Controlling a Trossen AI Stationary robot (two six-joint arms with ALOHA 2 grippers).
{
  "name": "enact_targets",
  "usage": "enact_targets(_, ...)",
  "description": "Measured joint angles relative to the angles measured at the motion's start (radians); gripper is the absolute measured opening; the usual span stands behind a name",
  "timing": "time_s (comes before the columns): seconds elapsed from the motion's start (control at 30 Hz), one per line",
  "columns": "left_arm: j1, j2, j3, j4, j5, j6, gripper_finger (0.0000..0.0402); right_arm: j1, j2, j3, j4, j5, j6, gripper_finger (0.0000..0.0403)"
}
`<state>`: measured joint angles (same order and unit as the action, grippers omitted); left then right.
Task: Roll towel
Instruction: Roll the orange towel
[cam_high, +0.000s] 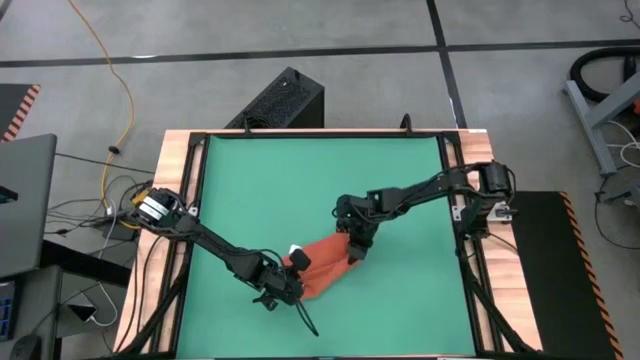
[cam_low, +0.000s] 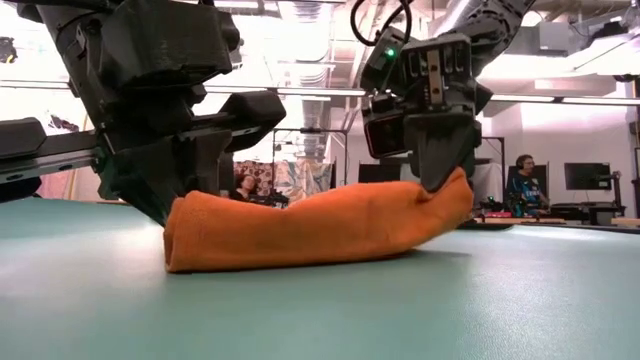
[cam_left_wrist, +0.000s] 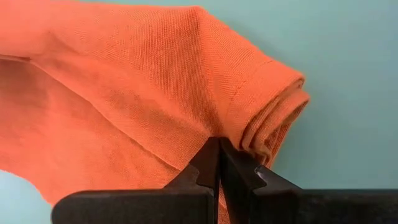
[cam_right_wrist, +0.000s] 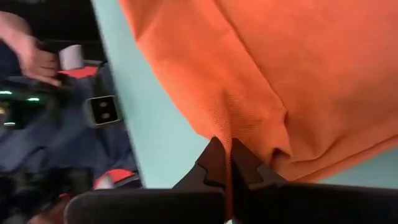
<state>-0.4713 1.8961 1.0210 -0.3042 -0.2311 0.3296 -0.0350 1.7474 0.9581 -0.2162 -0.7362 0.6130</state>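
We caught the towel (cam_high: 325, 262) sitting in the lower middle of the green mat (cam_high: 300, 180) in the overhead shot, already bunched into a long, loose roll running diagonally from lower left to upper right. A small white tag (cam_high: 298, 251) poked out at its upper left edge, right by the left arm's wrist.

The left gripper (cam_high: 287, 287) was down at the lower-left end of the roll. In its own wrist camera the two dark fingers (cam_left_wrist: 208, 168) were squeezed together with a fold of orange cloth (cam_left_wrist: 143, 93) pinched between them, and we could see the layered, rolled end of the fabric just beside the tips (looked like three or four layers curling in on themselves).

The right gripper (cam_high: 356, 250) was at the opposite, upper-right end. Its wrist view showed the same deal: fingers (cam_right_wrist: 214, 163) pressed together on a thin edge of the towel (cam_right_wrist: 267, 74), with the cloth draped out past them. Off to the upper left of that picture, beyond the mat, a person's hand (cam_right_wrist: 31, 53) was visible near some dark gear.

From table height the towel (cam_low: 310, 232) lay as a fat orange sausage across the middle of the frame, its left end flat on the mat and its right end lifted a bit where the right gripper (cam_low: 440, 180) held it. The left arm's bulk (cam_low: 150, 100) filled the upper left. Way back in the room, a person with headphones (cam_low: 525, 175) sat at a desk on the right.
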Motion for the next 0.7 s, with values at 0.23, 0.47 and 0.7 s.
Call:
enact_targets(0.23, 0.000, 0.000, 0.000, 0.001, -0.009, 0.001, 0.0000, -0.043, 0.017, 0.000, 0.019, -0.084, 0.056, 0.0010)
enact_targets(0.47, 0.000, 0.000, -0.001, 0.001, -0.013, 0.017, 0.0000, -0.054, 0.074, 0.000, 0.051, -0.109, 0.095, 0.0010)
enact_targets(0.7, 0.000, 0.000, -0.001, 0.001, -0.017, 0.026, 0.0000, -0.067, 0.107, 0.000, 0.066, -0.108, 0.107, 0.0010)
